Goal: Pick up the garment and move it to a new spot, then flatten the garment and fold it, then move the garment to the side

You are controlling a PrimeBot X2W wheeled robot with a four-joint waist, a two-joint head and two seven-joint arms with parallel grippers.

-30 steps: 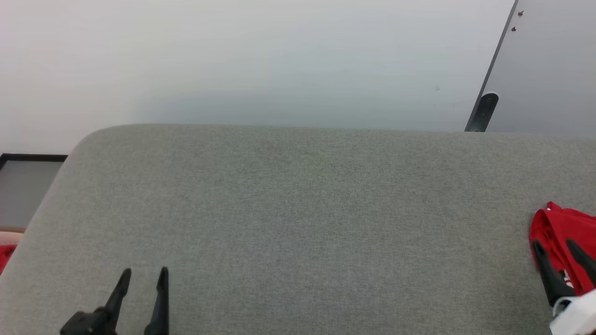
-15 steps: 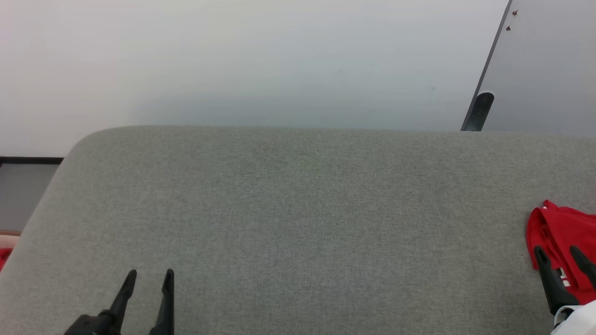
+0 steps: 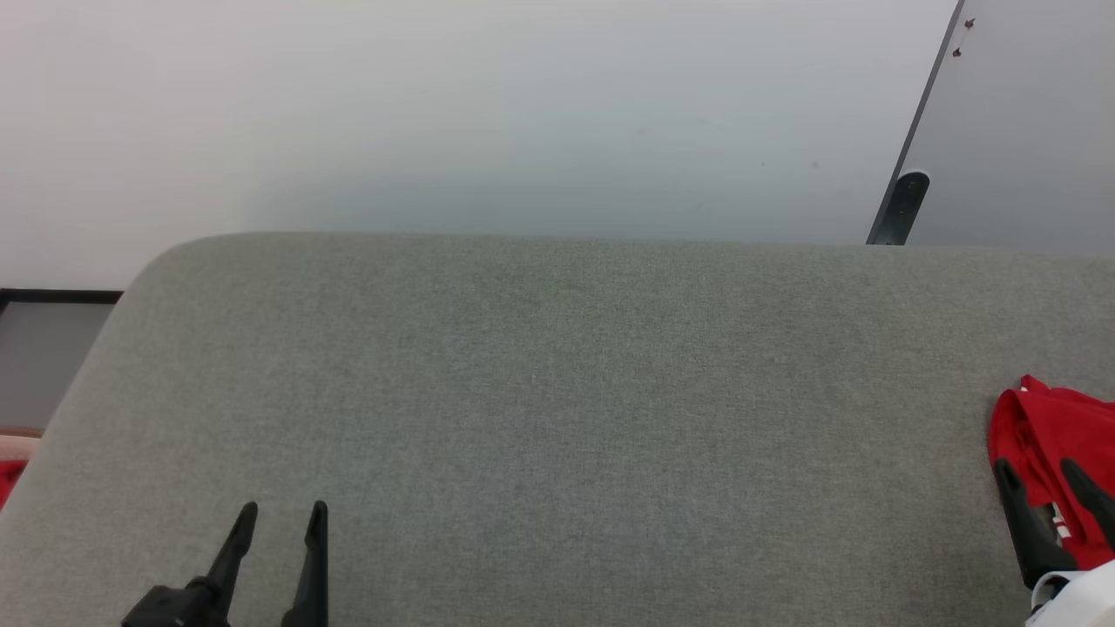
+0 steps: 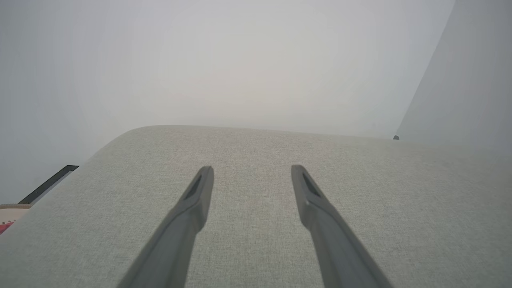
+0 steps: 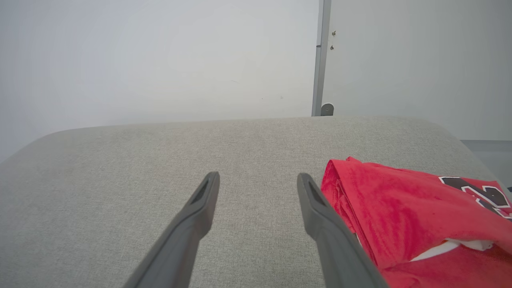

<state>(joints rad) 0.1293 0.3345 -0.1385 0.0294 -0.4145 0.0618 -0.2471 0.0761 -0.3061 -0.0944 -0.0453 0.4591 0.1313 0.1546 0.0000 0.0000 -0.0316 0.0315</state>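
At the lower left of the head view, the left gripper (image 3: 283, 509) is seen with its jaws apart and nothing between them, held over the bare grey surface (image 3: 557, 392). A red cloth scrap (image 3: 7, 479) is glimpsed at the left edge, beyond the surface, and is not to be mistaken for the task's thing. At the lower right, the right gripper (image 3: 1037, 470) is likewise spread and empty. The garment (image 3: 1045, 427) is found at the right edge of the frame as a compact, layered bundle. In the right wrist view the nearer finger is seen just beside the bundle's layered edge; whether contact is made cannot be told. It also cannot be told whether the bundle is awaiting a first pick or has been set aside folded. If a pick is in hand, the right gripper is best shifted rightward, so that several layers are taken together between the jaws and lifted slowly. As for what holds what, the garment is borne by the grey surface itself.
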